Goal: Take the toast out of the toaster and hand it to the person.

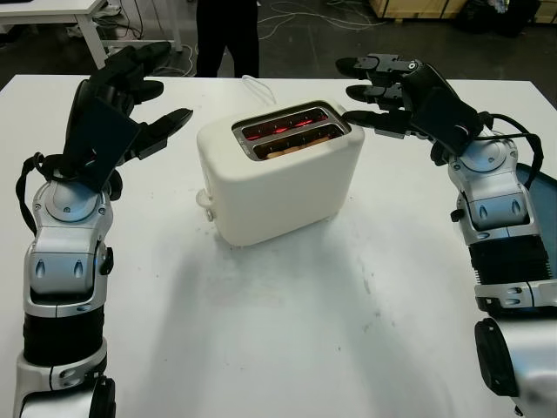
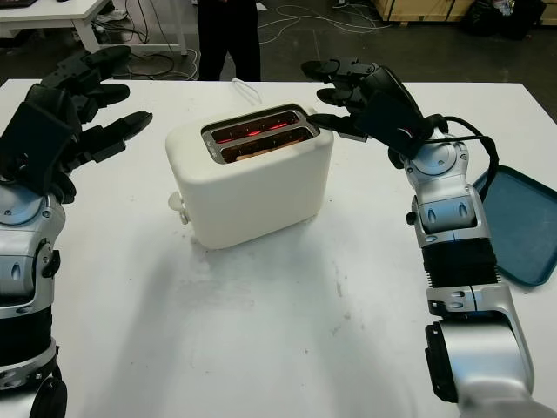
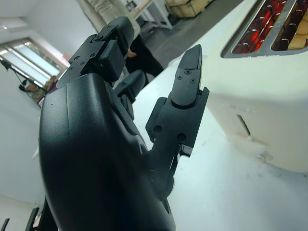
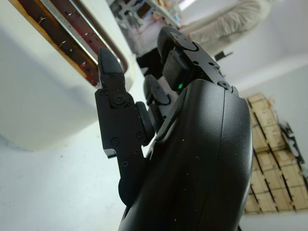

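Observation:
A cream-white toaster [image 1: 278,178] stands in the middle of the white table [image 1: 287,331]. Both its slots glow red inside. A tan slice of toast [image 1: 291,144] sits low in the near slot, its top below the rim; it appears too in the left wrist view as toast [image 3: 300,34]. My left hand [image 1: 167,87] is open, raised left of the toaster and apart from it. My right hand [image 1: 346,89] is open at the toaster's upper right corner, its lowest fingertip close to the slot rim. A person [image 1: 228,35] in dark trousers stands beyond the table's far edge.
A blue tray [image 2: 515,228] lies at the table's right edge, beside my right forearm. A white cord [image 1: 258,85] runs from behind the toaster toward the far edge. Desks, cables and wooden crates stand on the floor beyond the table.

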### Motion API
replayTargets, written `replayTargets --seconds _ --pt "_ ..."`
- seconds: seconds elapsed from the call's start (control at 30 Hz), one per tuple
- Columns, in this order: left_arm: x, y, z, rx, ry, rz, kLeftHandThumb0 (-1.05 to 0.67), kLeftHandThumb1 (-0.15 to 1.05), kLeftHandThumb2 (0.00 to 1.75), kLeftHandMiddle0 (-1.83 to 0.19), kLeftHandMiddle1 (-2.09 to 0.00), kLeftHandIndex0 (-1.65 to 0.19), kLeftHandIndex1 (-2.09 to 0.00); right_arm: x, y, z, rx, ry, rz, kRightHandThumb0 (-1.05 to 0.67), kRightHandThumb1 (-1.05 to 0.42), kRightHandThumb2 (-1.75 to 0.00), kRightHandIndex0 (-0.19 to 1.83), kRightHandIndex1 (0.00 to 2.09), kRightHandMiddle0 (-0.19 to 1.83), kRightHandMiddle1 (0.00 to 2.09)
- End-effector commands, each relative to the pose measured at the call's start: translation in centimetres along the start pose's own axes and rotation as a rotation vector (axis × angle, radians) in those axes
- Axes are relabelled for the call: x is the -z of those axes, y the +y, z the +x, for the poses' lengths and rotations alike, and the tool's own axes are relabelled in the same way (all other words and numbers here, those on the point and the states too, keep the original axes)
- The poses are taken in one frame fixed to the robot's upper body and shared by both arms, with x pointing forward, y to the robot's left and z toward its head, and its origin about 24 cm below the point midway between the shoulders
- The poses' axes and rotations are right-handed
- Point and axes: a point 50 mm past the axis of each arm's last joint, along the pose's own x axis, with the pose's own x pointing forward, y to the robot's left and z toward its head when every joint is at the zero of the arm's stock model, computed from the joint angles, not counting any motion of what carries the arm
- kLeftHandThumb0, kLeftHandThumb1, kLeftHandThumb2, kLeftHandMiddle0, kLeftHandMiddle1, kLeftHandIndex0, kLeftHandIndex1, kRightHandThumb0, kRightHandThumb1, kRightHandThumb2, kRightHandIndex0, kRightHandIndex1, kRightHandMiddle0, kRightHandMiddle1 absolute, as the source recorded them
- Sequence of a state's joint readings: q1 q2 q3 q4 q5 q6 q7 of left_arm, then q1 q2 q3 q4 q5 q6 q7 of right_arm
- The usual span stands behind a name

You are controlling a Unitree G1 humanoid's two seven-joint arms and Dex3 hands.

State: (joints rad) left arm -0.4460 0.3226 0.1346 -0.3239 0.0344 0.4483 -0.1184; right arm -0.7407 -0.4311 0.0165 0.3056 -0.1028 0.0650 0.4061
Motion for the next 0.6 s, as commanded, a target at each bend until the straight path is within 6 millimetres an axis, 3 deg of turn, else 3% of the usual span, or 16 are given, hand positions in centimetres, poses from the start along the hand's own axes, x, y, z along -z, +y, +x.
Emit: replayTargets --seconds 0.0,0.57 --pt "-0.11 0.00 0.04 0.011 -0.014 0.011 -0.27 0.83 0.21 -0.06 -0.91 -0.39 -0.22 -0.50 -0.37 0.13 -0.001 -0.014 -0.027 -0.29 -0.92 -0.06 0.50 0.14 0.53 0.00" --pt "-0.01 -0.05 0.12 0.015 -0.024 0.019 -0.29 0.82 0.22 -0.06 -0.96 -0.39 -0.25 -0.61 -0.34 0.18 -0.002 -0.015 -0.037 -0.29 -0.92 -0.06 0.50 0.15 0.54 0.00"
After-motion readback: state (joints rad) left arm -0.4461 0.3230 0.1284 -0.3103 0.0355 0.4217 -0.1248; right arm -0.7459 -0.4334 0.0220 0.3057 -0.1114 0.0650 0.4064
